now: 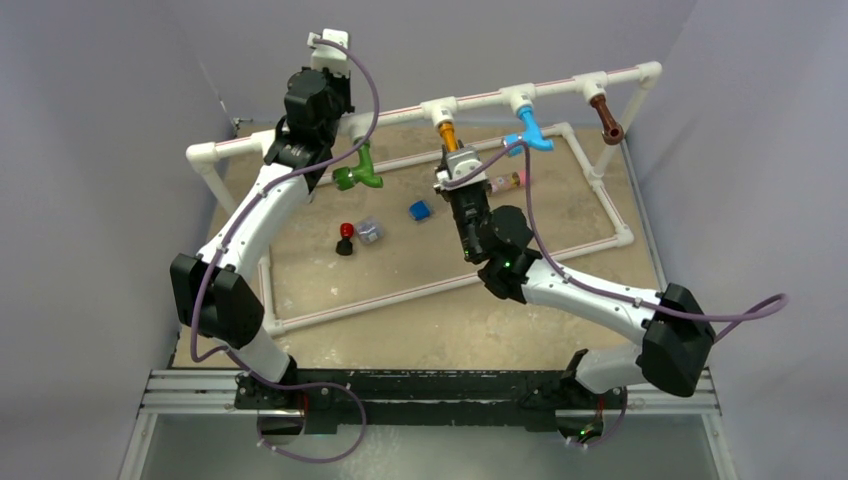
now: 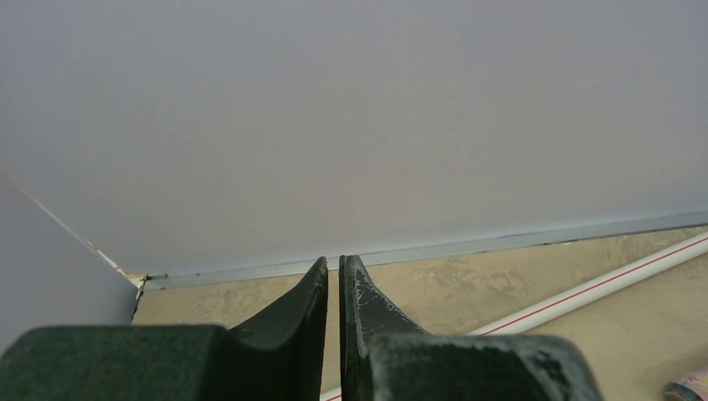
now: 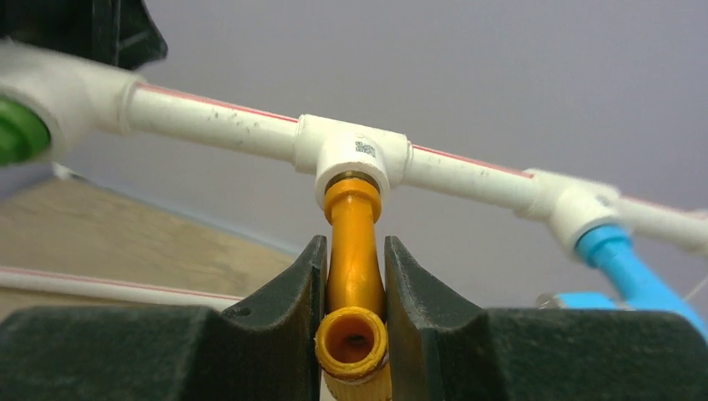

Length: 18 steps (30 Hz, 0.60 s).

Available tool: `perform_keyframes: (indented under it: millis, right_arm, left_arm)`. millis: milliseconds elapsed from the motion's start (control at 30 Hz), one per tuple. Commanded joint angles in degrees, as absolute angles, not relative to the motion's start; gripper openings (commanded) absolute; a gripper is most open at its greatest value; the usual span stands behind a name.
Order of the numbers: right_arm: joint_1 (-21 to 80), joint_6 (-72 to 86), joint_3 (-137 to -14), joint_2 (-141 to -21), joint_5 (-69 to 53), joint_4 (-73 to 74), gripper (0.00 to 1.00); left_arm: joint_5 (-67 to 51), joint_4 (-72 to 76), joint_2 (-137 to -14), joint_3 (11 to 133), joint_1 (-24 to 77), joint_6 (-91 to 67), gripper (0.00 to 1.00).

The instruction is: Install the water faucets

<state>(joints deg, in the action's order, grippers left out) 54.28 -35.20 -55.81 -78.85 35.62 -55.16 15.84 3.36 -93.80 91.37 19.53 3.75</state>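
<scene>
1. The right gripper [image 3: 355, 251] is clamped on the orange faucet [image 3: 354, 209], whose top sits in a white pipe tee [image 3: 355, 154] at 12 o'clock.
2. Along the rail, the green faucet [image 1: 360, 172] hangs at its 9 o'clock, and the blue faucet [image 1: 533, 133] and brown faucet [image 1: 607, 120] at 3 o'clock.
3. The left gripper [image 2: 334, 263] has its fingers pressed nearly together, holding nothing.

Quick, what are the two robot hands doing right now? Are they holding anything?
Left gripper: shut, holding nothing.
Right gripper: shut on the orange faucet, which sits in the white pipe tee.
</scene>
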Motion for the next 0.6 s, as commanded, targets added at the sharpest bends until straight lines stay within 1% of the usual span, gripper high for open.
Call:
perform_keyframes:
  millis: [0,133,400,567]
  right_arm:
    - [54.12,-10.18,-58.07,-78.03,34.80,-54.41,0.00]
    - [54.13,4.17,-57.76,-77.00,32.85,-54.33,0.00]
    - [53.91,26.90,-54.32,-74.44,32.49,-60.41,0.00]
    - [53.03,45.90,-50.56,-73.63,31.27,-65.17,0.00]
  left_arm:
    - [15.91,-4.66,-96.15,88.24,20.04,4.31,0.08]
    - [15.91,-4.75,-96.11,88.25,20.04,4.22,0.08]
    - [15.81,-4.68,-95.89,88.29,20.04,4.09,0.08]
    - [15.64,-4.77,-95.39,88.24,20.04,4.00,0.08]
